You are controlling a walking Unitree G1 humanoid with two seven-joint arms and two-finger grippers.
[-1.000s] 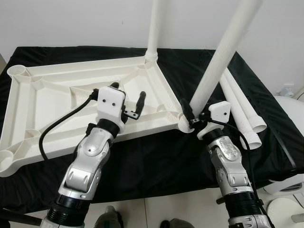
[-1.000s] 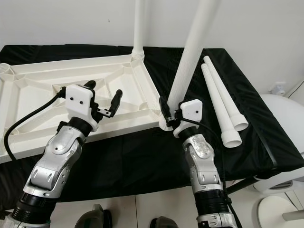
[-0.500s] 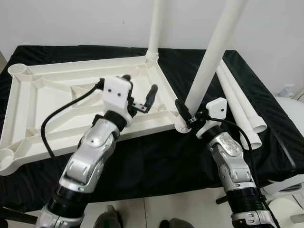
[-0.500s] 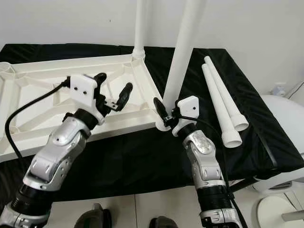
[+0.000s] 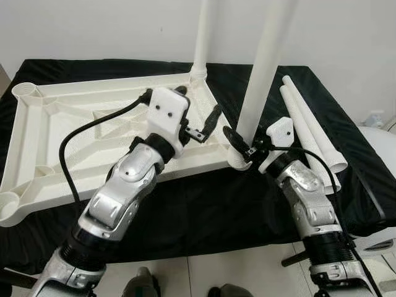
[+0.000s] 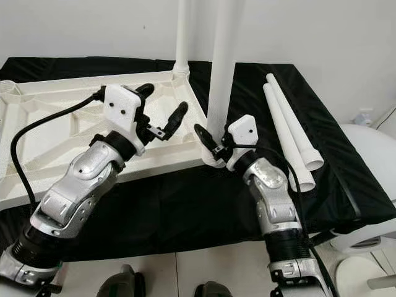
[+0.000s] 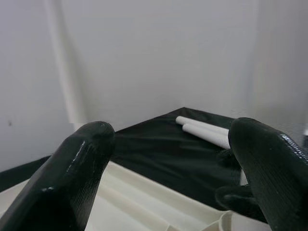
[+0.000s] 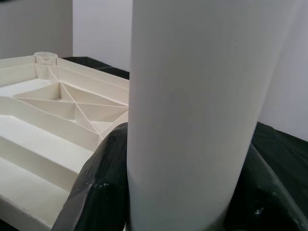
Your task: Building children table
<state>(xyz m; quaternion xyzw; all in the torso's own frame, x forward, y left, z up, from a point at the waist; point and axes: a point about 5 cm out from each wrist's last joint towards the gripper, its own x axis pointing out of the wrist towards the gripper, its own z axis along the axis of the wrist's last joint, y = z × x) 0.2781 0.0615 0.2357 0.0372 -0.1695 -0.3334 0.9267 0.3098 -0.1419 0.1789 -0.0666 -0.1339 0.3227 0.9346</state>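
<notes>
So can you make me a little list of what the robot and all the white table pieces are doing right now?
Upside-down white plastic tabletop: lying on the black cloth
Far corner leg: standing in its socket
Near corner white tube leg: upright at its socket
Right gripper: shut on the near leg's base
Left gripper: open, above the tabletop
Two spare white tube legs: lying on the cloth

Tabletop (image 5: 74, 124): white matt plastic. Legs (image 5: 309, 133): smooth plastic. Cover (image 5: 204, 204): black cloth.
</notes>
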